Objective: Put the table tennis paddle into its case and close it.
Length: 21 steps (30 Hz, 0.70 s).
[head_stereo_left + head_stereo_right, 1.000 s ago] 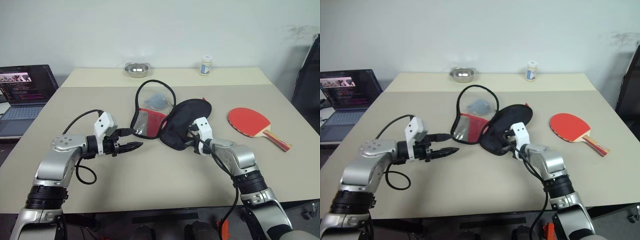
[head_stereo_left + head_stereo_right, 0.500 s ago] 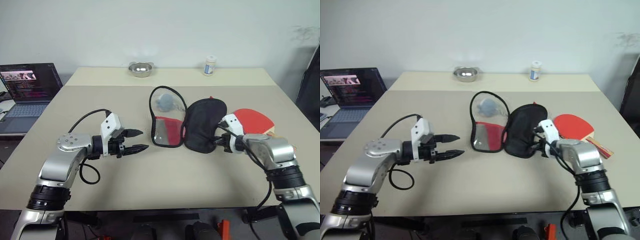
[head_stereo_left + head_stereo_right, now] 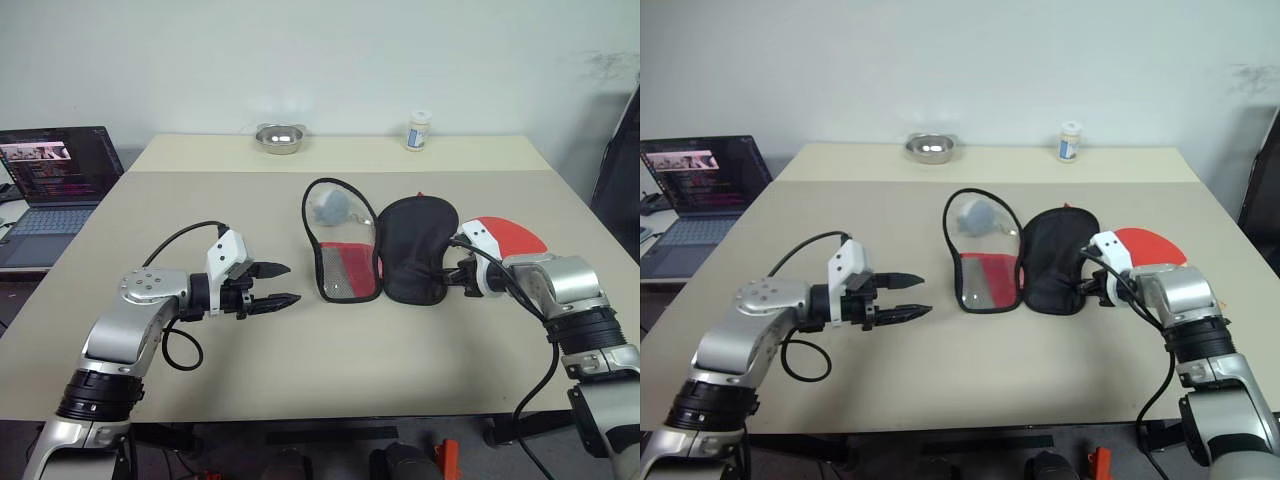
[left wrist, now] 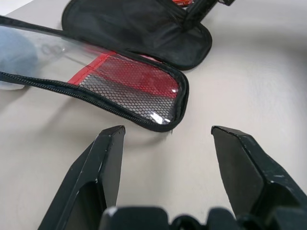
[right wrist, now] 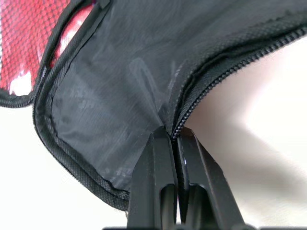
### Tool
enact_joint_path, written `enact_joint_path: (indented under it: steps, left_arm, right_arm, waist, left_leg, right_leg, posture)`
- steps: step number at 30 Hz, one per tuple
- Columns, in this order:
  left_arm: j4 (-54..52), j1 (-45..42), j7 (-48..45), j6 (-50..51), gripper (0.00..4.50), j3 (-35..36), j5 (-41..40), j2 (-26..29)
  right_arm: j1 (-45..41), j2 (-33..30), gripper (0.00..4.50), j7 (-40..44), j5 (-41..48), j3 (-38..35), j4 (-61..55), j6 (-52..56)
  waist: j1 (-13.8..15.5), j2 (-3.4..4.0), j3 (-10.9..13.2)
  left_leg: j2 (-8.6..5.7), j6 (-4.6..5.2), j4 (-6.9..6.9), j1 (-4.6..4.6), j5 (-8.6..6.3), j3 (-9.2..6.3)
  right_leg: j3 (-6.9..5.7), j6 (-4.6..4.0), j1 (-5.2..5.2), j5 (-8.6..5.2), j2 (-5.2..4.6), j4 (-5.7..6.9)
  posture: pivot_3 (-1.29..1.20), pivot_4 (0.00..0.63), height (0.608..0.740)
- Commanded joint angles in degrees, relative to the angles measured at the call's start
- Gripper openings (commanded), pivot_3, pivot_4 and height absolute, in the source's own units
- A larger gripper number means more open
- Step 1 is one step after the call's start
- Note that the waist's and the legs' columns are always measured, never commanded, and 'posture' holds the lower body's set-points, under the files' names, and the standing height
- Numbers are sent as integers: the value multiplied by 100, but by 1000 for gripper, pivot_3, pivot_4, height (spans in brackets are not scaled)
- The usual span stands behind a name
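The case point(image 3: 415, 250) lies unzipped and spread flat at the table's middle, black half on the right, red mesh half point(image 3: 345, 268) with a clear panel on the left. My right gripper point(image 5: 171, 132) is shut on the zipped edge of the black half point(image 5: 120, 86), at its right side point(image 3: 458, 275). Just behind that arm lies the table tennis paddle point(image 3: 515, 236); part of its red face shows and the handle is hidden. My left gripper point(image 3: 290, 283) hovers open a short way left of the mesh half point(image 4: 134, 86), holding nothing.
A small grey pouch point(image 3: 328, 205) sits under the clear panel. At the table's far edge stand a metal bowl point(image 3: 278, 137) and a small bottle point(image 3: 417, 130). An open laptop point(image 3: 55, 170) stands off the left side.
My right gripper has pulled the black half to the right, so the case now lies spread open. The paddle is partly covered by my right arm. The camera has shifted.
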Motion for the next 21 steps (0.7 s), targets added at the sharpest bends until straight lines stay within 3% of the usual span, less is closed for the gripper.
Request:
enact_joint_path:
  steps: [1, 9, 17, 21]
  left_arm:
    - [-247, -13, 34, -26, 3135, 38, -89, 6]
    - [-377, 22, 170, 102, 3135, 89, -200, -93]
    - [-665, -542, 571, 561, 3135, -159, -319, -524]
    - [-868, -950, 579, 693, 3135, -418, -361, -711]
  right_arm:
    - [-172, -89, 1346, 38, -70, -152, -10, -201]
    - [-303, -1054, 4183, 596, -122, -478, -140, -731]
    - [76, -1793, 4183, 1058, -923, -428, 1593, -3459]
    - [-299, -1846, 4183, 1281, -1274, -329, 2993, -3942]
  waist:
    - [0, 0, 0]
    - [13, 12, 7]
    - [32, 5, 10]
    - [10, 6, 11]
  left_leg:
    - [0, 0, 0, 0, 0, 0]
    - [0, -1, 0, -2, -1, 3]
    - [-9, -2, 2, -2, -1, 10]
    - [-13, -2, 3, 1, -1, 23]
  right_leg:
    - [0, 0, 0, 0, 0, -1]
    - [3, 0, -2, 0, -6, -2]
    - [-1, 0, 5, 0, -3, -8]
    - [13, 1, 5, 0, -2, -6]
  posture:
    - [0, 150, 740]
    - [0, 150, 740]
    - [0, 150, 740]
    - [0, 150, 740]
